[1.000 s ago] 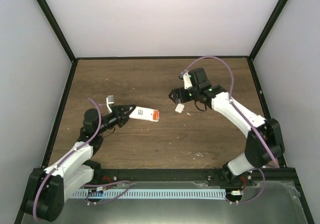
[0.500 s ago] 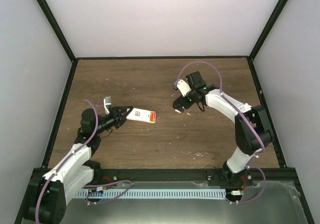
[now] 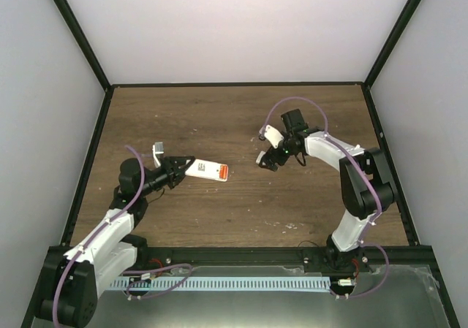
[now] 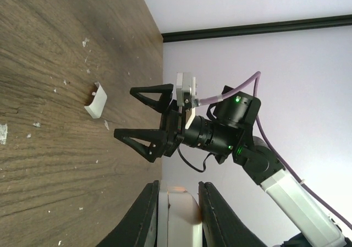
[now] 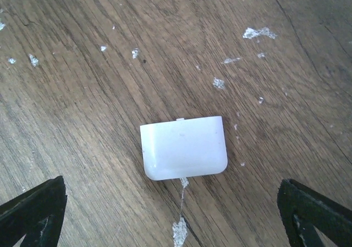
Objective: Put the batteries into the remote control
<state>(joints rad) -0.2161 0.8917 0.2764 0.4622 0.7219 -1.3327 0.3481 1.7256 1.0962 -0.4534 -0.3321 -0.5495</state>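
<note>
remote control (image 3: pixel 208 170) is held by the left tool (image 3: pixel 188 167), which pinches it at its plain white end. its red-orange end points toward the middle of the tabletop (image 3: pixel 219 116). in the left wrist view the white remote is squeezed between the two black fingers (image 4: pixel 144 217). the right tool (image 3: pixel 266 160) is well apart from it, on the other side, with its jaws spread wide. it points down at a small white piece (image 5: pixel 183 148) that lies flat on the wood. one finger tip stands on each side of the piece and neither touches it. little white specks (image 5: pixel 258 33) dot the wood nearby.
</note>
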